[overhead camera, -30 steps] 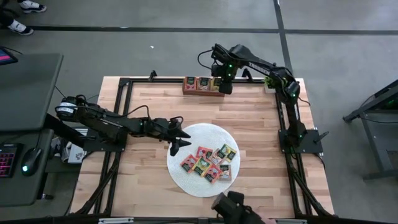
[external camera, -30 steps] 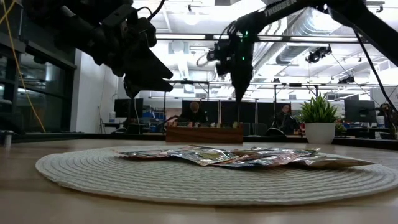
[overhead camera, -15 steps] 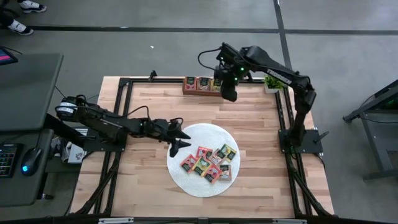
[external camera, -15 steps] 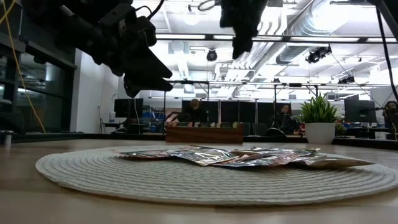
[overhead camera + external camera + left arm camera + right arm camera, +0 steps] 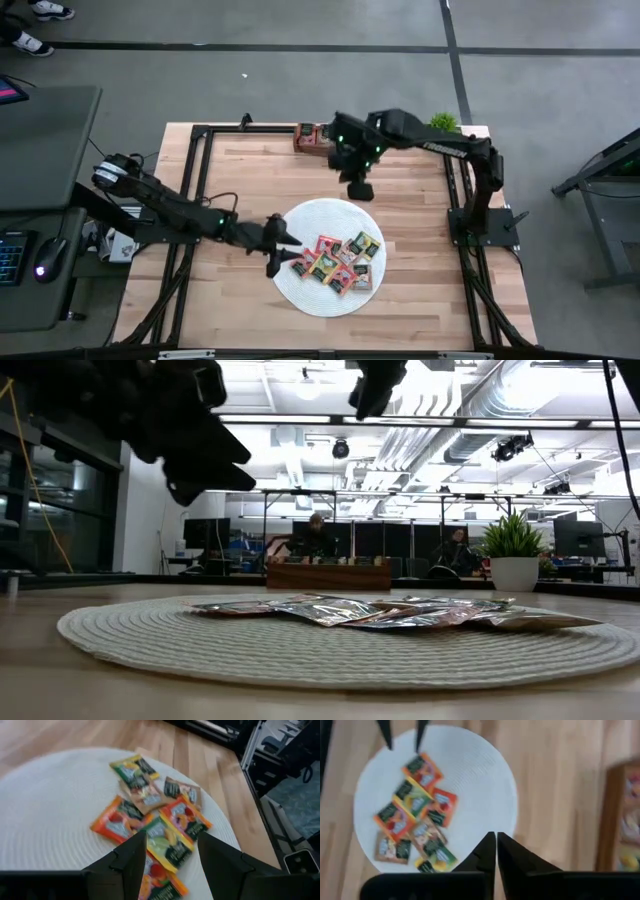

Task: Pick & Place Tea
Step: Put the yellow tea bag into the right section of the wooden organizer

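Partway through, by the look of it. Some packets already lying in the brown wooden tray (image 5: 316, 137) at the table's far edge; how many, impossible to tell. Bulk of the small flat square foil tea packets (image 5: 337, 260) in red, orange, yellow and green, each with a dark central label, left in a loose overlapping heap on the round white woven mat (image 5: 300, 290), toward its right half. Most of the moving judged not yet done.

Left gripper (image 5: 277, 252) low over the mat's left edge, just beside the nearest orange packet; fingers (image 5: 134, 855) apart, empty, straddling the packets in the left wrist view. Right gripper (image 5: 361, 189) above bare table between tray and mat, fingers together, carrying nothing.

Packets thin, glossy, crinkled, edges slightly lifted in the low view. Mat coiled in concentric ribbed rings. Pale planked wooden table (image 5: 230, 180) with dark metal frame.
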Controlling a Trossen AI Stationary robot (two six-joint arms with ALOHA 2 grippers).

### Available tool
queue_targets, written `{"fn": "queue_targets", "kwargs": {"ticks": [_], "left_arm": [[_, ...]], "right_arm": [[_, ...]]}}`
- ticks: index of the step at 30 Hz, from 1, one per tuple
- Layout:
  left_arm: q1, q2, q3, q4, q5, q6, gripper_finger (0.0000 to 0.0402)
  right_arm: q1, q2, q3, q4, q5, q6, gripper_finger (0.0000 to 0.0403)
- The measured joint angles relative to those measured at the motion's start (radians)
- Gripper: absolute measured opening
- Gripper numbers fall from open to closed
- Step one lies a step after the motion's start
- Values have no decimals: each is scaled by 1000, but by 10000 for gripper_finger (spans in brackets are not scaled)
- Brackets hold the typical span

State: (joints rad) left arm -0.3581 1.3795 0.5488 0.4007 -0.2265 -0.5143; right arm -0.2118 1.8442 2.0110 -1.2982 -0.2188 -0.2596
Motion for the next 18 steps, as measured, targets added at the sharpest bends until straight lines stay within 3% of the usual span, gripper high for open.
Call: {"fn": "queue_targets", "kwargs": {"ticks": [4,8,13,18], "left_arm": [[-89,27,0,0,-93,-77,177],[-163,71,0,10,-164,-178,177],[-219,150,0,111,-203,-266,177],[-234,220,32,173,-229,-303,177]], "right_arm": [[70,-19,-127,148,-30,44,5],[136,-51,-381,383,-74,119,2],[248,-86,-655,712,-74,264,1],[357,-92,-828,1022,-25,408,1]]}}
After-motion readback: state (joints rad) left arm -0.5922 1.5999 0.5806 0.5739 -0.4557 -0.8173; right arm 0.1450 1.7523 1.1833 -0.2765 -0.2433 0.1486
